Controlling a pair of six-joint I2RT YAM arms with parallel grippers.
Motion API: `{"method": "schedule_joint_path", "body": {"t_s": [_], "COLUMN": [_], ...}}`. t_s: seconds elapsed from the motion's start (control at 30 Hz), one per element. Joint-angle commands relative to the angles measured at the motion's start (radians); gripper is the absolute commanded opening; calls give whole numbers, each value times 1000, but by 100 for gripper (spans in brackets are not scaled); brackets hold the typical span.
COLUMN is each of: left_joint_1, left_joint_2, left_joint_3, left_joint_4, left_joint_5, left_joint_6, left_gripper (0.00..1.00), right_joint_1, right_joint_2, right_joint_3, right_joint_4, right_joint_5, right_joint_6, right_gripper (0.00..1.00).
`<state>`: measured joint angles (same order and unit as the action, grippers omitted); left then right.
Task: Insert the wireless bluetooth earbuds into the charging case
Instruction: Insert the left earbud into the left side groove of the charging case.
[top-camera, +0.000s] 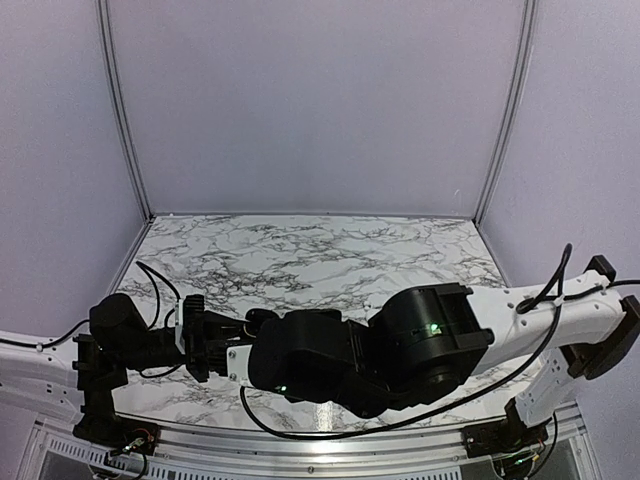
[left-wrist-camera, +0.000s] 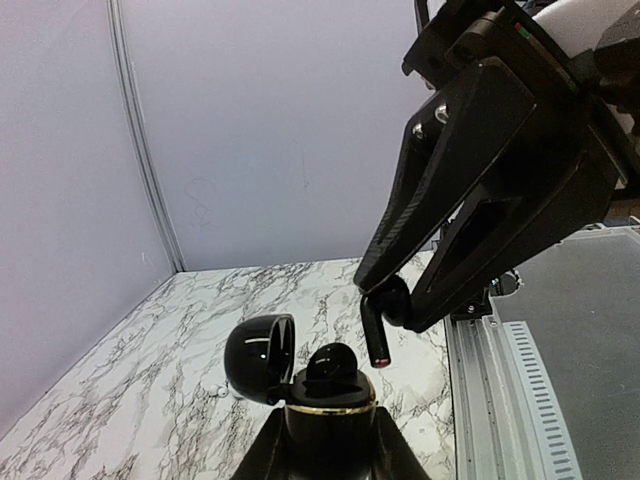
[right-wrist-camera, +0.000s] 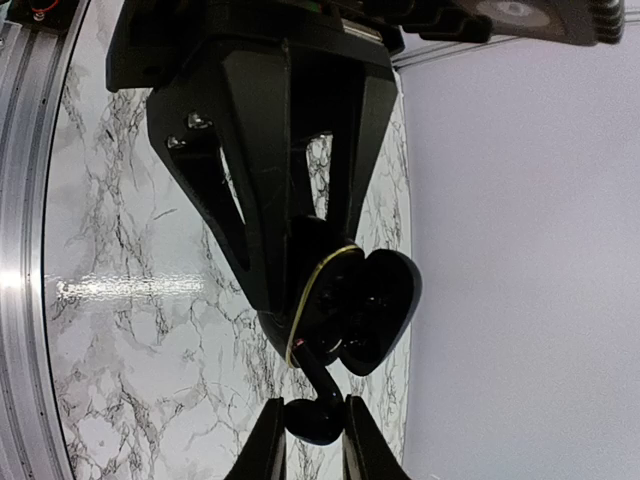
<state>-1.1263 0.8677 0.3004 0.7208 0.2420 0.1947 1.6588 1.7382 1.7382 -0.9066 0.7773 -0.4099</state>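
Left wrist view: left gripper (left-wrist-camera: 330, 462) clamped on open charging case (left-wrist-camera: 328, 408), one bud (left-wrist-camera: 330, 362) apparently seated. Right gripper (left-wrist-camera: 392, 300) pinches second earbud (left-wrist-camera: 379, 338) just above case. Insertion step; next, align stem, lower into free socket.

I see my right arm (top-camera: 420, 340) stretched left over the marble table (top-camera: 320, 255), meeting my left arm (top-camera: 130, 335) near the front-left corner.

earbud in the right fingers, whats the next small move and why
Probably ease the earbud down and across into the case: it hangs stem-down just above and beside the opening, the lid is open, and the left fingers hold the case.
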Motion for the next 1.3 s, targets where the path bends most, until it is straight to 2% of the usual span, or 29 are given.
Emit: {"method": "schedule_joint_path", "body": {"t_s": [0.0, 1.27], "left_joint_1": [-6, -6], "left_joint_2": [9, 88], "left_joint_3": [41, 103], "left_joint_4": [-7, -46], "left_joint_5": [5, 83], "left_joint_6": [-60, -144], "left_gripper": [2, 2], "right_joint_1": [8, -17], "right_joint_2": [4, 29], "right_joint_3": [53, 20], "right_joint_4": [3, 53], "right_joint_5": [54, 67], "right_joint_6": [15, -30], "right_gripper": [10, 9]}}
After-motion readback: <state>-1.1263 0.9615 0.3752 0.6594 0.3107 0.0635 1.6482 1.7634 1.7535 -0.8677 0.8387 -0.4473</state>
